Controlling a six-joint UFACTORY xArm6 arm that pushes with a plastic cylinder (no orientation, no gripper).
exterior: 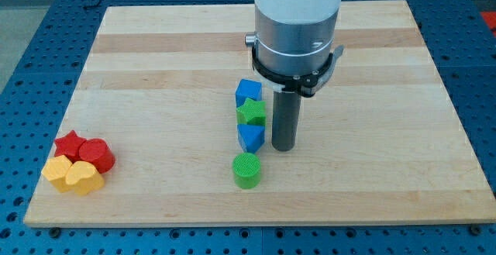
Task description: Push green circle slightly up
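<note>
A pale wooden tabletop [155,69] is seen from the front, edged by a blue perforated bench. A white and grey arm comes down from the view's top and ends in a dark rod; no pincer is fitted, so nothing can be reported as spread or pressed together. My tip [284,147] rests on the board near its middle.

The green circle [247,170], a short ribbed cylinder, stands alone below and to the view's left of my tip, near but not touching. Just above it a close column is formed by a blue triangle [251,137], a green star-like block [251,113] and a blue cube-like block [249,91]. My tip lies just beside the blue triangle, on its right.

Far off at the view's lower left, a red star [70,143], a red rounded block [96,155], a yellow block [58,170] and a yellow heart [84,178] are clustered.

To do the step well, my tip should probably be carried around the circle's right side to a spot directly beneath it, then moved upward only briefly. A centred contact is advised, so the circle is not spun sideways, and an early stop, so the blue triangle is left undisturbed.
</note>
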